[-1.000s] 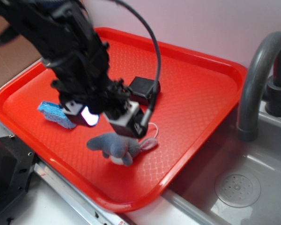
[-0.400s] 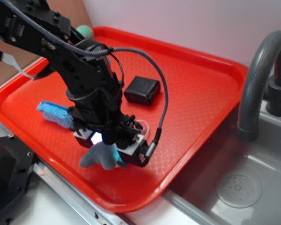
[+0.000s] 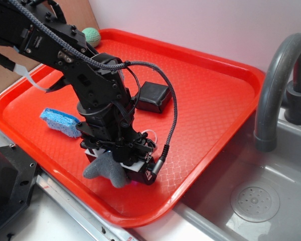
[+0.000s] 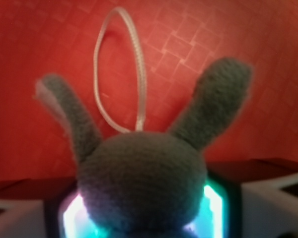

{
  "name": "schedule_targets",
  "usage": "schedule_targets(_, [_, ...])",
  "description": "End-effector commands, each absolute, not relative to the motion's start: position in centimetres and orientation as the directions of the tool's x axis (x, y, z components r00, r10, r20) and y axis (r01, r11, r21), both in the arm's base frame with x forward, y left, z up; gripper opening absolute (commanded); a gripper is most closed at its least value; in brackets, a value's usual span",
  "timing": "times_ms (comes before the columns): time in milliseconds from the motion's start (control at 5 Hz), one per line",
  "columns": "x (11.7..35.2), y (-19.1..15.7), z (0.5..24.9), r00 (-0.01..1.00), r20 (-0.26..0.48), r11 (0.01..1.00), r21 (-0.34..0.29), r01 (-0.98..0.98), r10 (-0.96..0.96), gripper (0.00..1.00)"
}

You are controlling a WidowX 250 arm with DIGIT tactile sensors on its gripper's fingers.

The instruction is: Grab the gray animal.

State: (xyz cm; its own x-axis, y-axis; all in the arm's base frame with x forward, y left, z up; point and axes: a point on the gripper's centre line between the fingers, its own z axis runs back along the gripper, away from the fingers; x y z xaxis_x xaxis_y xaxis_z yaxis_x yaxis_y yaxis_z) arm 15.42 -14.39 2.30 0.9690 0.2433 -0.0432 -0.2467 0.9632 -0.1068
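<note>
Gray animal (image 4: 141,183) lies near front edge of red tray (image 3: 215,100); gripper (image 3: 121,161) low over it, fingers flanking its head, firm hold not confirmable; plush looks light, soft, squashable; body safest purchase, not ears or loop (image 4: 120,64).

Wall: plain pale surface (image 3: 210,25), 12 o'clock | Sink: gray basin (image 3: 226,216) at 4 o'clock, round perforated drain (image 3: 254,203) | Faucet: gray curved spout (image 3: 273,80), 3 o'clock | Panel: brown surface (image 3: 5,65), 10 o'clock | Counter: white edge (image 3: 45,221), 7 o'clock | Lighting: even, diffuse
</note>
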Motion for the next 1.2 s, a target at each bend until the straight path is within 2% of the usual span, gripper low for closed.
schedule_targets(0, [16.2, -12.9, 9.3, 0.96, 0.045, 0.943, -0.202, -0.263, 0.278, 0.0])
schedule_targets(200, [16.5, -10.3, 14.4, 0.964, 0.124, 0.95, -0.238, -0.202, 0.236, 0.0])
schedule_targets(400, [15.4, -6.4, 19.2, 0.956, 0.201, 0.95, -0.27, -0.157, 0.215, 0.0])
schedule_targets(600, [14.0, -2.6, 21.2, 0.932, 0.233, 0.946, -0.232, -0.225, 0.279, 0.0])
schedule_targets(800, [13.2, -0.4, 21.3, 0.894, 0.248, 0.926, -0.163, -0.34, 0.372, 0.0])
schedule_targets(1000, [14.1, -0.7, 19.8, 0.898, 0.188, 0.917, -0.118, -0.381, 0.397, 0.0])
